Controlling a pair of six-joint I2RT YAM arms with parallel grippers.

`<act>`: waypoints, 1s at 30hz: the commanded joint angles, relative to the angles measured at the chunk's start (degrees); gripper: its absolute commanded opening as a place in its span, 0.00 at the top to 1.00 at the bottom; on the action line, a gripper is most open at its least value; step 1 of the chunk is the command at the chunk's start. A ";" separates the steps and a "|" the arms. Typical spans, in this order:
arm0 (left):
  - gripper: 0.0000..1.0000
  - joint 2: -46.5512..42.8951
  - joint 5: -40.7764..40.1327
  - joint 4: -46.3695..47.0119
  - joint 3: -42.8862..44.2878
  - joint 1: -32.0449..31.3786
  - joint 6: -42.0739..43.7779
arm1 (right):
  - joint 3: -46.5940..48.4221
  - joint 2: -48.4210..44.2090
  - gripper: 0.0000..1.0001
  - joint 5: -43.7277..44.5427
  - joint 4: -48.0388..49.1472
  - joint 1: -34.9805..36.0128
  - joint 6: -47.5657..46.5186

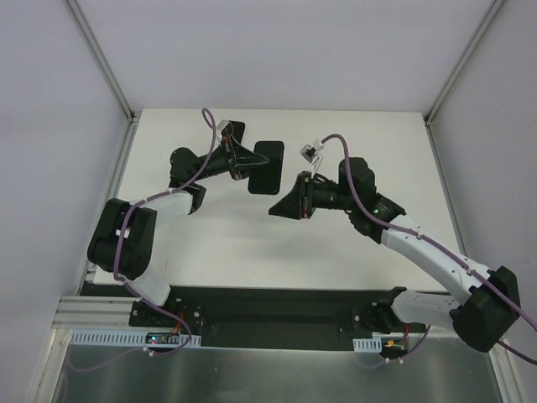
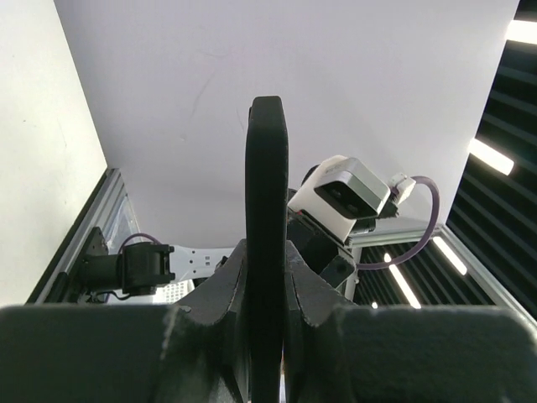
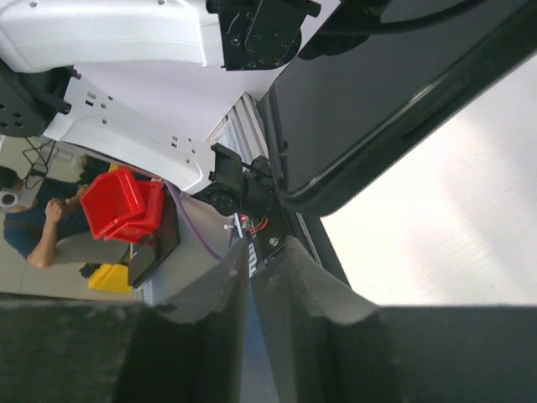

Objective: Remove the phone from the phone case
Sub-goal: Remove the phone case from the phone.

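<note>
While the left pincer [image 2: 267, 290] clamps the phone case [image 1: 264, 166], the right pincer [image 3: 256, 264] stands slightly apart.

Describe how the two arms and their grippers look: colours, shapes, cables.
Both arms mix white link shells with black joint housings. The left arm and the right arm each carry a purple cable looped along the outside. The left gripper and the right gripper are matte black, with wedge-shaped fingers tapering to the tips. Each wrist carries a small white-grey camera module.
</note>
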 commanded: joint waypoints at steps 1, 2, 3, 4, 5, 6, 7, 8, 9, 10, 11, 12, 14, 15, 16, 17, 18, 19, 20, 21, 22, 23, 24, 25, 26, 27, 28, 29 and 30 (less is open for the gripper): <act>1.00 -3.78 -1.12 6.02 0.17 0.01 1.29 | -1.22 -4.24 0.56 4.01 2.73 -0.67 1.81; 1.00 -3.78 -1.03 6.11 0.18 0.01 1.29 | -1.48 -5.03 0.48 4.18 2.55 -0.94 1.99; 1.00 -3.78 -0.94 6.11 0.35 0.01 1.20 | -2.01 -6.34 0.41 4.10 2.21 -1.29 1.99; 1.00 -3.78 -0.94 6.20 0.35 0.01 1.20 | -2.10 -6.70 0.32 4.01 1.94 -1.82 1.99; 1.00 -3.87 -0.68 6.29 0.53 0.01 1.20 | -2.01 -7.05 0.30 3.92 1.68 -2.17 1.73; 1.00 -3.78 -0.59 6.20 0.61 0.01 1.11 | -2.01 -6.97 0.30 2.96 1.59 -2.52 1.73; 1.00 -3.87 -0.68 6.29 0.70 0.01 1.11 | -1.58 -6.62 0.31 2.43 1.59 -3.13 1.55; 1.00 -3.87 -0.50 6.11 0.88 0.01 1.11 | -1.23 -6.10 0.31 1.91 1.59 -3.49 1.64; 1.00 -3.96 -0.42 6.20 0.88 0.01 1.02 | -0.79 -5.31 0.32 1.12 1.59 -3.75 1.72; 1.00 -4.13 -0.24 6.20 1.05 0.01 1.20 | 0.09 -4.87 0.33 0.67 1.59 -4.02 1.64; 1.00 -4.31 -0.06 5.85 1.14 0.01 1.29 | 0.62 -4.43 0.33 0.41 1.50 -4.19 1.46; 1.00 -4.66 0.11 5.67 1.14 0.01 1.55 | 1.06 -3.55 0.34 0.23 1.41 -4.37 1.46; 1.00 -5.01 0.37 5.15 1.23 0.01 1.73 | 2.11 -2.67 0.34 0.14 0.97 -4.98 1.55; 1.00 -5.27 0.46 4.88 1.32 0.01 1.73 | 2.38 -1.97 0.34 0.32 0.88 -5.25 1.46; 1.00 -5.45 0.55 4.88 1.41 0.01 1.81 | 2.55 -1.61 0.35 0.49 0.80 -5.68 1.64; 1.00 -5.45 0.64 4.79 1.32 0.01 1.81 | 2.90 -1.44 0.35 0.75 0.80 -6.04 1.64; 1.00 -5.71 0.55 4.62 1.32 0.01 1.81 | 3.08 -1.35 0.35 1.45 0.80 -6.13 1.64; 1.00 -5.80 0.64 4.62 1.23 0.01 1.81 | 3.17 -1.43 0.36 1.81 0.80 -6.48 1.81; 1.00 -5.89 0.64 4.62 1.14 0.01 1.90 | 3.17 -1.43 0.36 2.07 0.88 -6.65 1.90; 1.00 -5.98 0.64 4.44 1.14 -0.08 1.99 | 3.17 -1.43 0.36 2.34 0.80 -6.92 1.81; 1.00 -5.98 0.73 4.44 1.23 0.01 1.99 | 3.17 -1.43 0.36 2.51 0.88 -7.09 2.07; 1.00 -5.98 0.82 4.44 1.23 0.01 1.99 | 3.17 -1.35 0.36 2.69 0.88 -7.09 2.16; 1.00 -5.98 0.82 4.44 1.14 0.01 1.99 | 3.26 -1.26 0.36 2.78 0.97 -7.27 2.16; 1.00 -5.98 0.82 4.44 1.14 0.01 1.99 | 3.35 -1.26 0.36 2.69 0.97 -7.27 2.34; 1.00 -6.07 0.90 4.53 0.97 0.01 1.99 | 3.35 -1.26 0.36 2.60 1.15 -7.18 2.43; 1.00 -6.15 0.90 4.44 0.88 0.01 1.99 | 3.35 -1.43 0.36 2.43 1.32 -7.18 2.52; 1.00 -6.15 0.99 4.44 0.88 0.01 2.08 | 3.35 -1.52 0.36 2.17 1.50 -7.18 2.69; 1.00 -6.24 0.99 4.44 0.79 0.01 2.16 | 3.26 -1.70 0.36 1.90 2.11 -7.18 3.21; 1.00 -6.24 1.08 4.44 0.79 0.01 2.34 | 3.17 -2.13 0.36 1.55 2.64 -7.18 3.57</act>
